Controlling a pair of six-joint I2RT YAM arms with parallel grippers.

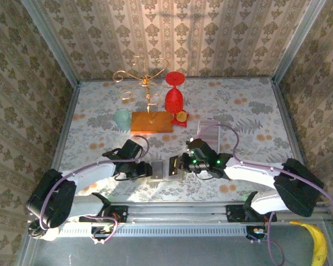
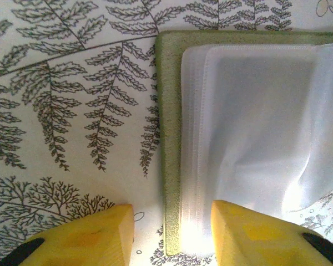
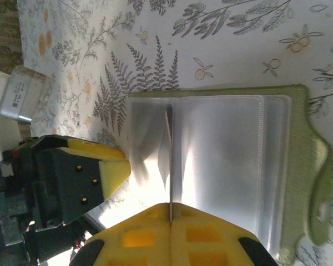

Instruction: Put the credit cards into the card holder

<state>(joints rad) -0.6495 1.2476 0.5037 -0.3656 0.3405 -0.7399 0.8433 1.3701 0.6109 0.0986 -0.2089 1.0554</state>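
The card holder (image 1: 157,169) lies open on the fern-print table, a green cover (image 2: 169,138) with clear plastic sleeves (image 3: 222,155). My left gripper (image 2: 172,235) is open and straddles the holder's left edge, its right finger (image 2: 261,235) lying on a sleeve. My right gripper (image 3: 170,213) is shut on a thin credit card (image 3: 169,155), seen edge on and standing upright over the sleeves. In the top view the left gripper (image 1: 146,168) and the right gripper (image 1: 181,164) are apart at the holder. More whitish-grey cards (image 1: 210,128) lie behind the right arm.
A gold wire stand on an orange wooden base (image 1: 151,122), a red hourglass-shaped vase (image 1: 175,97) and a teal cup (image 1: 122,118) stand at the back. A banana (image 1: 319,244) lies off the table at the near right. Patterned walls close in three sides.
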